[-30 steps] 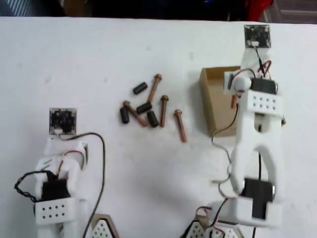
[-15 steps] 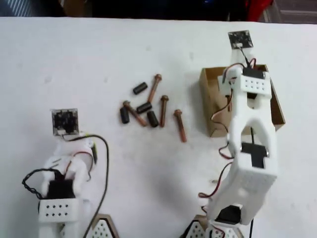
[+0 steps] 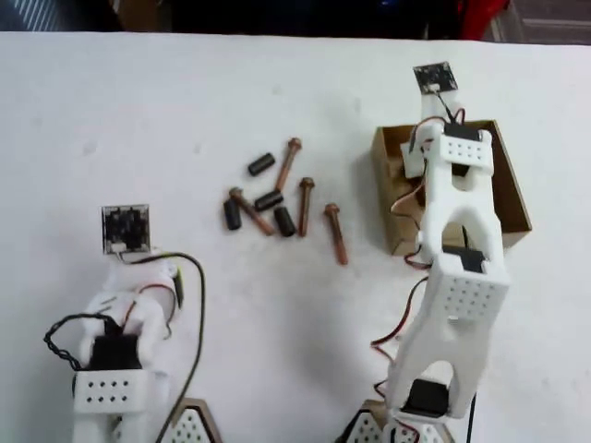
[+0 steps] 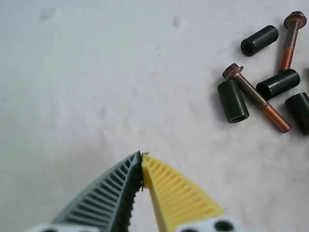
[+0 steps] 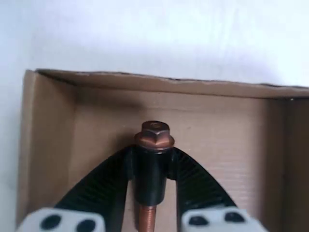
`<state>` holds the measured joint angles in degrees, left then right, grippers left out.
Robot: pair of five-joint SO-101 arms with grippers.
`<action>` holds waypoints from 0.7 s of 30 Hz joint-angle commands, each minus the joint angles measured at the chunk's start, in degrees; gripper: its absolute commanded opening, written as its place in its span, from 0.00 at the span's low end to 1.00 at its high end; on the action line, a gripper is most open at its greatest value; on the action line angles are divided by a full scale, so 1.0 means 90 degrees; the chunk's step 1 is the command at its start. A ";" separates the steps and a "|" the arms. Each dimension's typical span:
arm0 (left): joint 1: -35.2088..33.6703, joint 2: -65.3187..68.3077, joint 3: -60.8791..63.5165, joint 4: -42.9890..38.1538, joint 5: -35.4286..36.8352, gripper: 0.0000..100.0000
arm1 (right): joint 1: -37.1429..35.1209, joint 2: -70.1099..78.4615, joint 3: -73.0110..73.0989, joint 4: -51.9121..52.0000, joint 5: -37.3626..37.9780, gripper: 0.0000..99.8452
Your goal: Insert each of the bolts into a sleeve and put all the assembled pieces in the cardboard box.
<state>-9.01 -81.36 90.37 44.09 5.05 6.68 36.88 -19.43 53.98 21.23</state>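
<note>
Right wrist view: sleeved bolt point(image 5: 151, 166) (tip cut off) between jaws

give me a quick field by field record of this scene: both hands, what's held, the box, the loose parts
left hand: shut, empty, above the bare table beside the loose parts
right hand: shut on an assembled piece, over the open box
assembled piece: copper bolt through a black sleeve
cardboard box: on the table, open top, under the right hand
loose bolts: four, lying on the table
loose sleeves: four, black, lying among the bolts
task state: one piece assembled, not yet released
</note>
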 commanded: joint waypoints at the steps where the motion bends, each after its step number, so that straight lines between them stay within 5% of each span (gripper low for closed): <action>1: 0.0112 -0.0083 0.0039 -0.0176 0.0059 0.02 | -0.0190 -0.0142 -0.0391 0.0015 0.0068 0.02; 10: 0.0112 -0.0083 0.0068 -0.0176 0.0059 0.02 | -0.0317 -0.0288 -0.0459 0.0386 0.0088 0.22; 21: 0.0112 -0.0083 0.0078 -0.0137 0.0059 0.02 | -0.0347 -0.1802 -0.1231 0.1724 0.0029 0.10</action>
<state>-9.01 -81.36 91.34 44.09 5.05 4.48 27.91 -26.81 66.73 21.23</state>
